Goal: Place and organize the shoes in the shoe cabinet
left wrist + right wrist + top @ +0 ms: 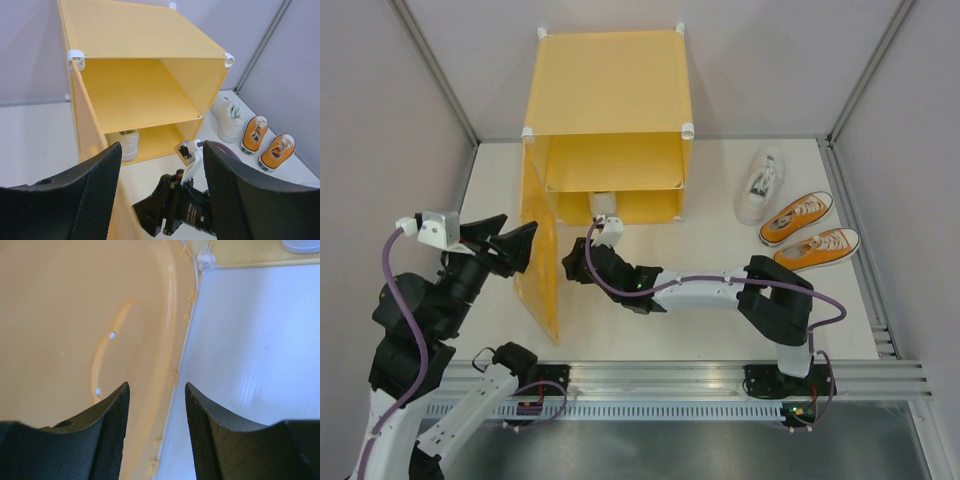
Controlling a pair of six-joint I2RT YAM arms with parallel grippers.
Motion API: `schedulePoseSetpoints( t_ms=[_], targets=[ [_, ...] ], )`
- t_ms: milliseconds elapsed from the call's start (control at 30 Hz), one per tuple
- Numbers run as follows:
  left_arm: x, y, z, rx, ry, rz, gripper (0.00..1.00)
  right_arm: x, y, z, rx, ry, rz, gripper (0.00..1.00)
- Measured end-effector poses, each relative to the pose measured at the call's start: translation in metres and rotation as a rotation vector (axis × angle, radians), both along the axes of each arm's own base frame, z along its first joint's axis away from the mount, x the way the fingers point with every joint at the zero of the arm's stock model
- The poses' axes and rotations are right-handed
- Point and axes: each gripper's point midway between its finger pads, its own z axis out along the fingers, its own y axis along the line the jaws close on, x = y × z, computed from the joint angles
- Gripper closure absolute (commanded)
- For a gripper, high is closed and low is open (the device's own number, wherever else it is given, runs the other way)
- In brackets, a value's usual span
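We see the left gripper (161, 150) and right gripper (156, 390) agape, holding nothing, flanking the open door (542, 265) of the shoe cabinet (610, 85). One white sneaker (125, 144) sits under its shelf (145, 102).

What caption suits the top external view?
Shoe cabinet door open, one white sneaker in the lower compartment; second white sneaker and orange pair wait outside.

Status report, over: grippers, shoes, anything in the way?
Left gripper, right gripper open, empty, by the open door. One white shoe in lower compartment; other white shoe, orange pair outside. Right arm crosses before the opening.
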Motion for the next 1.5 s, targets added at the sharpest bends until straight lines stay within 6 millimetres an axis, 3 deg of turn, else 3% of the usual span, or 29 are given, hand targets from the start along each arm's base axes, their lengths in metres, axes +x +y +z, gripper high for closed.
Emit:
schedulePoseSetpoints(
  t_ms=[267, 500, 600, 700, 800, 900, 1000, 1267, 1400, 1500],
  targets=[
    [0.028, -0.017, 0.004, 0.038, 0.069, -0.013, 0.29, -0.015, 0.018, -0.018, -0.045, -0.018, 0.051, 0.45],
    [0.023, -0.033, 0.012, 0.007, 0.071, -0.099, 0.29, -0.015, 0.036, -0.035, -0.073, -0.019, 0.068, 0.45],
    [0.024, -0.038, 0.001, 0.009, 0.091, -0.122, 0.29, -0.016, 0.035, -0.038, -0.075, -0.016, 0.069, 0.44],
    [0.029, -0.038, -0.026, 0.029, 0.134, -0.112, 0.29, -0.017, 0.021, -0.042, -0.083, -0.007, 0.063, 0.44],
    [0.034, -0.030, -0.063, 0.058, 0.186, -0.060, 0.28, -0.023, -0.013, -0.046, -0.122, 0.011, 0.051, 0.44],
    [0.035, -0.018, -0.093, 0.079, 0.211, 0.004, 0.25, -0.020, -0.055, -0.033, -0.125, 0.013, 0.019, 0.44],
    [0.033, -0.006, -0.115, 0.096, 0.216, 0.059, 0.25, -0.012, -0.101, -0.006, -0.105, -0.002, -0.033, 0.45],
    [0.036, 0.007, -0.115, 0.100, 0.203, 0.128, 0.23, 0.003, -0.220, 0.072, -0.068, -0.097, -0.214, 0.47],
    [0.036, 0.006, -0.116, 0.101, 0.205, 0.122, 0.23, 0.033, -0.309, 0.107, -0.057, -0.142, -0.425, 0.47],
    [0.035, 0.004, -0.117, 0.102, 0.207, 0.115, 0.23, 0.068, -0.381, 0.100, -0.095, -0.108, -0.608, 0.47]
  ],
)
